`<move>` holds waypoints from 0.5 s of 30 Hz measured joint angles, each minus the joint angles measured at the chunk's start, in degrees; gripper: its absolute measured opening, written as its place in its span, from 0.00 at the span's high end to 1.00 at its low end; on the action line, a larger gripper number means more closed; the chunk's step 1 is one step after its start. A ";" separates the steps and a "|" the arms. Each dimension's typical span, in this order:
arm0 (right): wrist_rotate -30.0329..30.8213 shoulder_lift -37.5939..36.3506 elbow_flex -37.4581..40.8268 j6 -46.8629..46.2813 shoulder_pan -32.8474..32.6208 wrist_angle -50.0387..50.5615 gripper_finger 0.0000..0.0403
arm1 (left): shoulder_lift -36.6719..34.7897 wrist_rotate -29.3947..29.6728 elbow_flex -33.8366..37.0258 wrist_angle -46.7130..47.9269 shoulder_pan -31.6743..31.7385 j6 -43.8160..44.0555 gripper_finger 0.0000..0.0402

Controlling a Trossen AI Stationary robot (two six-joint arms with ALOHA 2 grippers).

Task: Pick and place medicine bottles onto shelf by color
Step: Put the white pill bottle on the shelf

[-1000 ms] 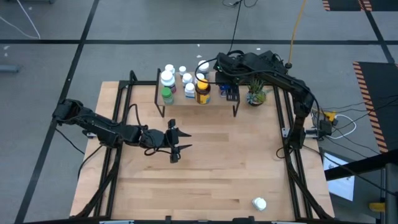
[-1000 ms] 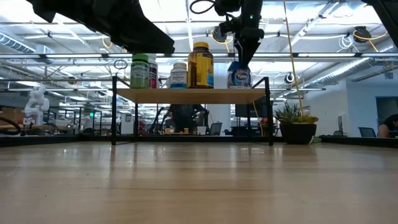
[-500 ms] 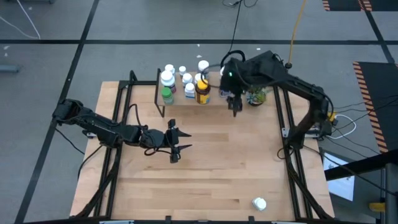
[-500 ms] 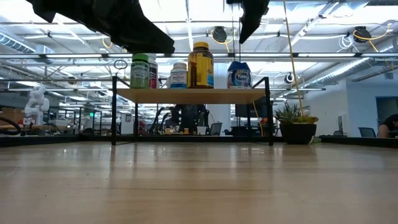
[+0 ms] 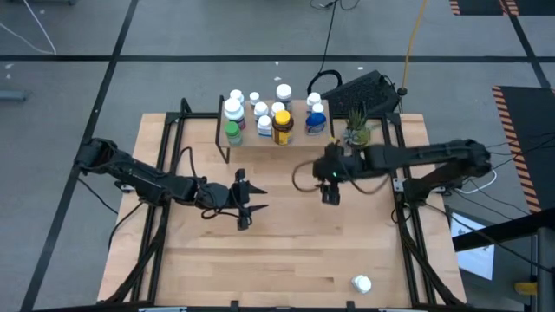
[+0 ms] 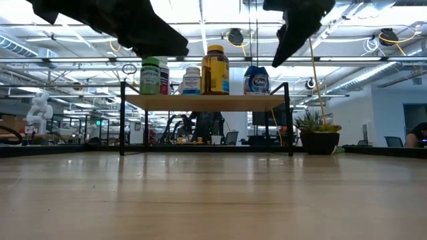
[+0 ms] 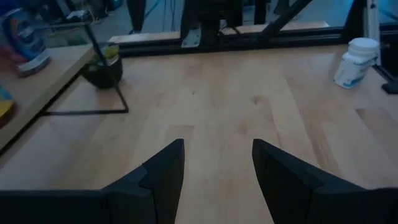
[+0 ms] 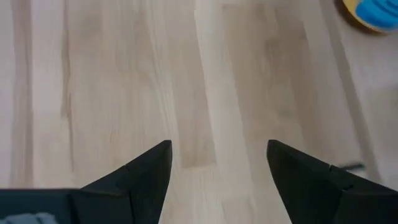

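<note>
Bottles white, green, amber, blue-capped

The right gripper hangs empty with fingers spread; the left gripper is held above the table, fingers parted.

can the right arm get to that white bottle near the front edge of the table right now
Probably yes. The right gripper is open and empty over mid-table, and only bare tabletop lies between it and the white bottle.

Small green potted plant in a dark pot sitting at the far right of the large light-wood tabletop, black metal frame rails running along the tabletop's sides
</note>
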State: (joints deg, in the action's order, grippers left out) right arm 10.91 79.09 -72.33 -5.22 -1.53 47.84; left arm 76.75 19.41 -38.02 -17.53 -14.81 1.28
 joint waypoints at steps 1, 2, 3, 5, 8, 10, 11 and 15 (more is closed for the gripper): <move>1.21 -1.06 2.40 -0.69 -1.03 -2.85 0.36 | 0.71 -0.01 -0.02 -1.32 -0.28 -0.58 0.52; 2.48 -2.08 4.82 -1.20 -1.93 -5.61 0.36 | 1.49 -0.28 -0.02 -2.65 -0.61 -1.36 0.52; 3.88 -3.05 7.08 -1.57 -2.75 -8.34 0.36 | 2.60 -1.09 -0.02 -5.16 -0.78 -2.11 0.51; 6.67 -5.28 11.58 -1.56 -4.23 -15.57 0.36 | 5.52 -3.72 -0.04 -11.94 -0.83 -3.72 0.49; 10.04 -8.32 18.22 -0.01 -5.38 -27.37 0.36 | 10.28 -7.65 -0.04 -20.14 -0.76 -3.70 0.45; 9.86 -10.21 22.32 0.96 -5.66 -34.91 0.36 | 13.14 -8.42 -0.47 -25.23 -0.63 -3.18 0.42; 9.62 -11.03 24.14 1.01 -5.73 -38.55 0.36 | 14.42 -8.60 -1.24 -26.52 -0.59 -2.67 0.41; 7.01 -13.73 30.32 0.26 -6.84 -51.09 0.36 | 19.78 -10.40 -6.97 -27.05 -0.62 -1.26 0.37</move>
State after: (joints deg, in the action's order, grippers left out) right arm 17.91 65.35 -42.01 -4.96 -8.37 -3.25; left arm 96.53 9.01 -44.99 -44.58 -15.42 0.02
